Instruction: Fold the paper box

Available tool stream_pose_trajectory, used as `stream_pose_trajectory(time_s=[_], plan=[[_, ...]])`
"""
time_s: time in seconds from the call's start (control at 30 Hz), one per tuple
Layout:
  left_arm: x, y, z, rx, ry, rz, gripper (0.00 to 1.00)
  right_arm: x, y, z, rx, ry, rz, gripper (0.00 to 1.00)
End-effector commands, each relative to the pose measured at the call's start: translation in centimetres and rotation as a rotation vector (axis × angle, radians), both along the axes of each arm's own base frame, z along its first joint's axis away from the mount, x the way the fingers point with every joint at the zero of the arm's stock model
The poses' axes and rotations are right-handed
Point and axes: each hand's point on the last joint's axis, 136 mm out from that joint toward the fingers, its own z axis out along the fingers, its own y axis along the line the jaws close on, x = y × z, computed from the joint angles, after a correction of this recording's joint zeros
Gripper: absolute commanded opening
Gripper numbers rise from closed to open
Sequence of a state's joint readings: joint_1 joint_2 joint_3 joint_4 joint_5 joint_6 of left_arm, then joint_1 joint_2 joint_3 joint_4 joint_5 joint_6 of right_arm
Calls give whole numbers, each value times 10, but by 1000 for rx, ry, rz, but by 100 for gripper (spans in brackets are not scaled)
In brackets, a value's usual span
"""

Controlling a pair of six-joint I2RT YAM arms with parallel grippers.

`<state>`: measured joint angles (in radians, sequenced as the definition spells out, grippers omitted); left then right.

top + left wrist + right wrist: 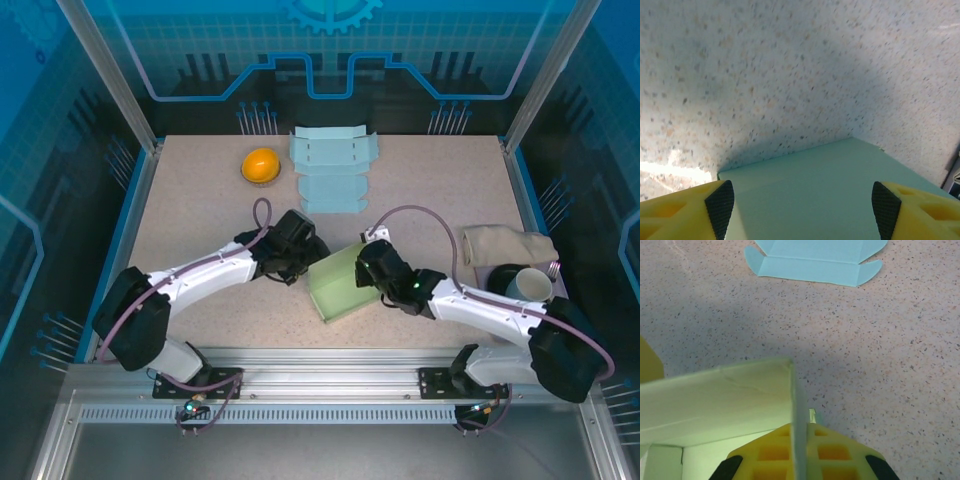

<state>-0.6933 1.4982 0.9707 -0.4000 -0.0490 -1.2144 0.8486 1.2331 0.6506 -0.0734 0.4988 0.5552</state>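
Observation:
The pale green paper box [338, 287] stands partly folded at the table's middle front, one wall upright. My right gripper [374, 272] is shut on that upright wall [795, 405], a yellow finger pressed against each face, jaws closed at the gripper [799, 452]. My left gripper [302, 262] sits at the box's left edge. Its jaws are wide open at the gripper [802, 210], the black pads [720, 206] far apart, and a flat green panel [815, 185] lies just beyond and beneath them. I cannot tell whether the pads touch it.
A flat light-blue box blank [333, 165] lies at the back centre, seen too as the blue blank [815, 260]. An orange round object [260, 165] sits to its left. A beige cloth [505, 243] and a dark-rimmed cup [528, 285] are at the right edge.

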Motion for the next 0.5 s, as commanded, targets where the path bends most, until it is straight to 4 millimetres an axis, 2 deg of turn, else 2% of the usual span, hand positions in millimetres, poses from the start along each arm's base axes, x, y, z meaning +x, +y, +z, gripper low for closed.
stream_pose_trajectory(time_s=[0.0, 0.13, 0.23, 0.43, 0.47], plan=[[-4, -4, 4, -47, -8, 75, 77, -4, -10, 3, 14, -41, -53, 0], [-11, -9, 7, -34, -12, 87, 77, -13, -15, -2, 1, -37, -60, 0], [-5, 3, 17, 41, -50, 81, 79, -14, -22, 0, -3, -67, -78, 0], [29, 43, 66, 82, -135, 80, 82, 4, -48, 36, 20, -192, -124, 0], [33, 49, 73, 80, -145, 87, 87, 8, -54, 39, 31, -198, -137, 0]])
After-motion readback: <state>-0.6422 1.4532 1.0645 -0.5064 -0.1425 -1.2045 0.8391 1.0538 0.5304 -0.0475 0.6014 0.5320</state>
